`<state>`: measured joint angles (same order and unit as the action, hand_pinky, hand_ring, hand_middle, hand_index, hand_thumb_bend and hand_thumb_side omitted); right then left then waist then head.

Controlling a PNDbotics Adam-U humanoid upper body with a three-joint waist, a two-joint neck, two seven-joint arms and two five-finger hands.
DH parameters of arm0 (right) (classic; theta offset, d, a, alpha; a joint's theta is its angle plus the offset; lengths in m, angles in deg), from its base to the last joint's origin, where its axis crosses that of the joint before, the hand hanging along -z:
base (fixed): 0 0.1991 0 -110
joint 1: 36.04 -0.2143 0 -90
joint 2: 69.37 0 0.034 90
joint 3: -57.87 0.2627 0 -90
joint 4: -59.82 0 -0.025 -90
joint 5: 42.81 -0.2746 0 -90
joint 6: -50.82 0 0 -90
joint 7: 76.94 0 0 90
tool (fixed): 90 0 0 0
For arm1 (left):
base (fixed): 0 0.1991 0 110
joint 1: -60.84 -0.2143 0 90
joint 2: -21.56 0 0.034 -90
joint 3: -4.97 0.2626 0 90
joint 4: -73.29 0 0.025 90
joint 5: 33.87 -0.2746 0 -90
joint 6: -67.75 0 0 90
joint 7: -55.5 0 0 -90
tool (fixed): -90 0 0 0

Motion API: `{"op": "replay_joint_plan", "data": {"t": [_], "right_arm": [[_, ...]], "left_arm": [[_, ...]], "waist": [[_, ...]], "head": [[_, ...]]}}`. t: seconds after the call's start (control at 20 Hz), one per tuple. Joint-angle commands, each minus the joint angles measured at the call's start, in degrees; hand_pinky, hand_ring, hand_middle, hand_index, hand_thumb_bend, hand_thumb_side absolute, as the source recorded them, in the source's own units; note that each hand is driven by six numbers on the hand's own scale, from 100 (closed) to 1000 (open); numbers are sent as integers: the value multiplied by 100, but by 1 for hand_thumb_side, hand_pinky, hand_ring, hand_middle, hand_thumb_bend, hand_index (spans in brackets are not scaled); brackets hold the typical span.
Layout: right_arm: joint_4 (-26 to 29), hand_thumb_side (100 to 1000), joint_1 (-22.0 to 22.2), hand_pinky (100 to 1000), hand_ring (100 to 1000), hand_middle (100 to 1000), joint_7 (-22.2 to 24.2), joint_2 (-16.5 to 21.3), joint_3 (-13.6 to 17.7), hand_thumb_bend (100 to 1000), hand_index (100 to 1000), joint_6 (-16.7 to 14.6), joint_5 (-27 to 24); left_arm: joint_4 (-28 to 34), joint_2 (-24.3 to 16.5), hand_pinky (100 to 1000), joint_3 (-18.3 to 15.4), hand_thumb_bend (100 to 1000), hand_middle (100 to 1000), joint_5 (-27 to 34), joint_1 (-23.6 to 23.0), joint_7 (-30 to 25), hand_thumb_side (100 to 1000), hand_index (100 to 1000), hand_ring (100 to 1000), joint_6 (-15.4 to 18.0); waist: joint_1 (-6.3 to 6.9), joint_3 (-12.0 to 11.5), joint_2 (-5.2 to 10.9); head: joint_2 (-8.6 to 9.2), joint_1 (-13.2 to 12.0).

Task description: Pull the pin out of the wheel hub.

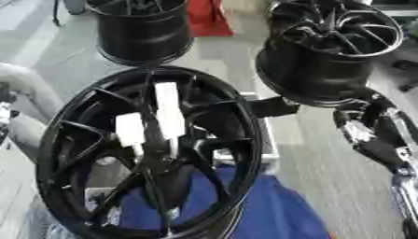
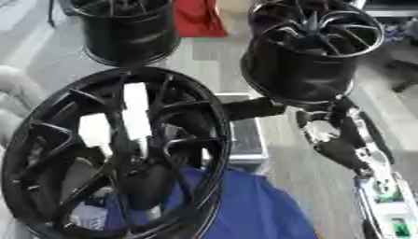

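Observation:
A large black spoked wheel hub (image 1: 81, 140) stands tilted in the foreground and fills the left half of both views. A short black cylindrical piece (image 1: 274, 107), which may be the pin, sticks out to the right from behind its rim. My right hand (image 1: 359, 128) is black with a white patch. It hangs to the right of that piece, apart from it and just below a second wheel. Its arm (image 1: 404, 186) comes up from the lower right. Part of my left hand shows at the left edge of the left eye view.
Two more black wheels stand behind, one at the back left (image 1: 143, 32) and one at the back right (image 1: 326, 51). A red object (image 1: 208, 18) lies between them. Blue cloth (image 1: 274, 210) and a grey box (image 1: 265, 149) sit under the big wheel. White blocks (image 1: 169, 109) show in front of its spokes.

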<state>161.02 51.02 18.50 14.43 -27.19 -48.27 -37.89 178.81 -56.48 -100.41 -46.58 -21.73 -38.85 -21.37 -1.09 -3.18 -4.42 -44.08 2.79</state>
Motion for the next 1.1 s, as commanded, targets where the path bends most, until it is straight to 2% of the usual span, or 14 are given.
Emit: {"op": "replay_joint_plan", "data": {"t": [0.05, 0.35, 0.5, 0.6, 0.8, 0.95, 1.1], "right_arm": [[114, 336, -24, 686, 728, 783, 5, 40, 43, 324, 883, -13, -5], [115, 336, -19, 686, 728, 783, 12, 38, 38, 325, 883, -15, -7], [113, 335, -24, 685, 728, 783, 12, 53, 33, 325, 883, -12, -1], [106, 335, -23, 685, 728, 783, 21, 73, 23, 326, 883, -10, 4], [84, 334, 6, 685, 728, 783, 37, 117, 5, 326, 883, -8, 11], [67, 335, 21, 685, 728, 783, 74, 145, -33, 326, 883, -15, 14], [57, 335, 25, 685, 728, 783, 98, 186, -55, 327, 883, -16, 20]], "left_arm": [[108, -144, 640, 23, 179, 735, 17, 49, -10, 610, 890, 724, 8], [125, -205, 640, 50, 177, 734, 51, 67, -27, 605, 890, 724, 9], [146, -525, 645, 111, 171, 733, 62, 109, -103, 583, 890, 725, 27], [143, -1048, 653, 201, 171, 735, 76, 155, -239, 547, 890, 725, 75], [134, -2623, 696, 486, 210, 740, -17, 399, -903, 527, 891, 730, 474], [8, -3688, 721, 899, 233, 739, 185, 762, -1877, 502, 888, 730, 833], [-34, -4483, 751, 1314, 280, 740, 461, 1182, -2880, 484, 884, 730, 1134]], "waist": [[18, 8, 56], [25, 22, 59], [40, 51, 64], [66, 78, 70], [150, 147, 106], [194, 212, 150], [225, 253, 179]], "head": [[-3, 24], [-3, 30], [-3, 34], [-3, 31], [-3, 35], [-3, 28], [-3, 26]]}}
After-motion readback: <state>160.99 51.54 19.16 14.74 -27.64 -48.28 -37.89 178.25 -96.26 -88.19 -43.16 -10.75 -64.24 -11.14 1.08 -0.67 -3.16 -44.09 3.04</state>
